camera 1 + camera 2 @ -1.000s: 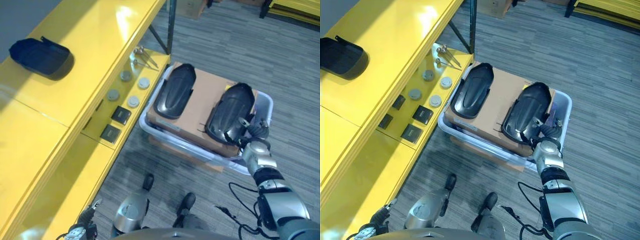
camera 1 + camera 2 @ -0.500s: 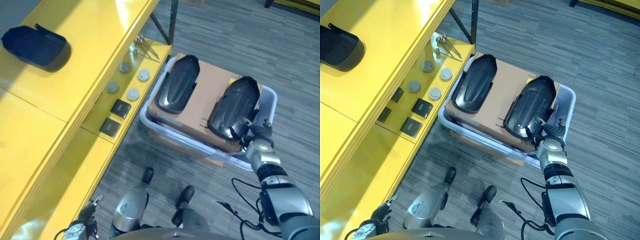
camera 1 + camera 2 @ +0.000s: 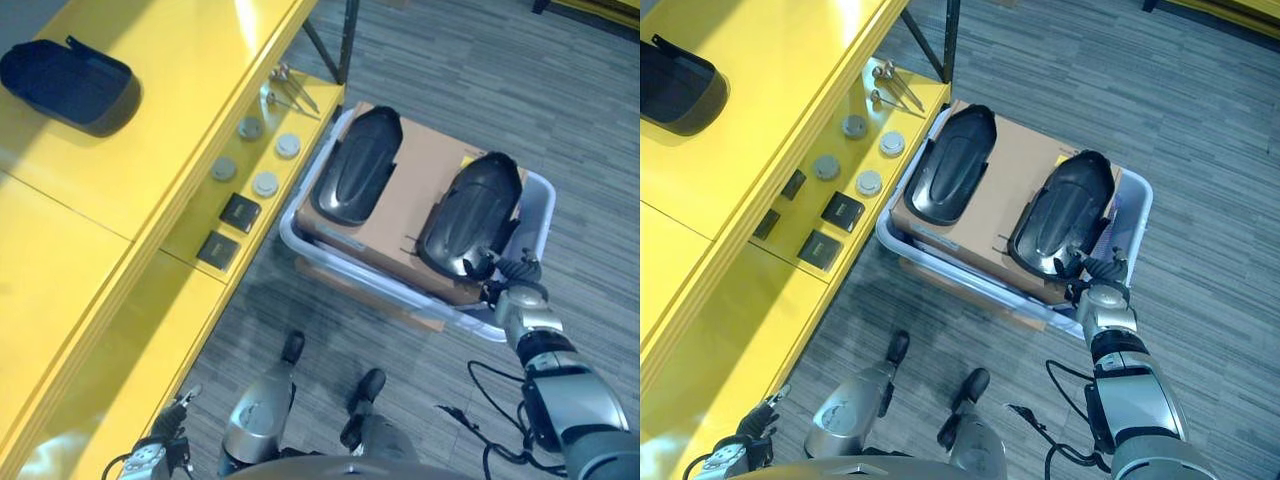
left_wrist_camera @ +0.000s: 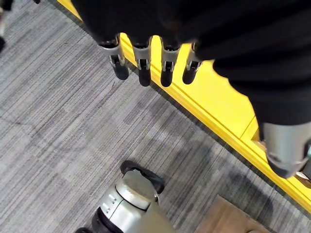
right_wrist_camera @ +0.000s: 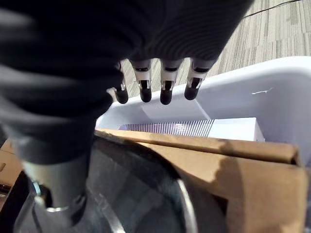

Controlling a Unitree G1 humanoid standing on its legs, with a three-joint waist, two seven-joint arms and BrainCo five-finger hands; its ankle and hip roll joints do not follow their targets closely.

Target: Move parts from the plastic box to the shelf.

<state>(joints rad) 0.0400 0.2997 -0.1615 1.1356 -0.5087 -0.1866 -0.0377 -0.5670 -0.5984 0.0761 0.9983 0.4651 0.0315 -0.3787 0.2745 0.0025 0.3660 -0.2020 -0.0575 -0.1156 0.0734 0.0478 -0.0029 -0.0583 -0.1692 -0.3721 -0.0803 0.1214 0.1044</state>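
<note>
compared with a second ago, the right robot hand (image 3: 510, 272) has edged closer to the near end of the right black part (image 3: 468, 227), and the camera has shifted slightly, so the whole scene sits a little differently in the head views. that robot hand hovers at the near right corner of the plastic box (image 3: 538, 215), fingers (image 5: 166, 87) straight and relaxed over the box's white wall, thumb down beside the dark shell, grasping nothing. two black moulded parts lie on a cardboard sheet (image 3: 420, 185) that rests on top of the box: the left black part (image 3: 356, 178) near the shelf, the right one just beside the robot hand. both parts lie hollow side up, well apart from each other. the yellow shelf (image 3: 180, 90) runs along the robot's left; its top level carries a third black part (image 3: 68, 83). the lower level holds round grey discs (image 3: 265, 184), two dark square pieces (image 3: 240, 212) and a few bolts (image 3: 290, 92). the left robot hand (image 4: 141, 63) hangs low over the grey carpet (image 4: 58, 126) beside the shelf's yellow edge, fingers extended and empty.
</note>
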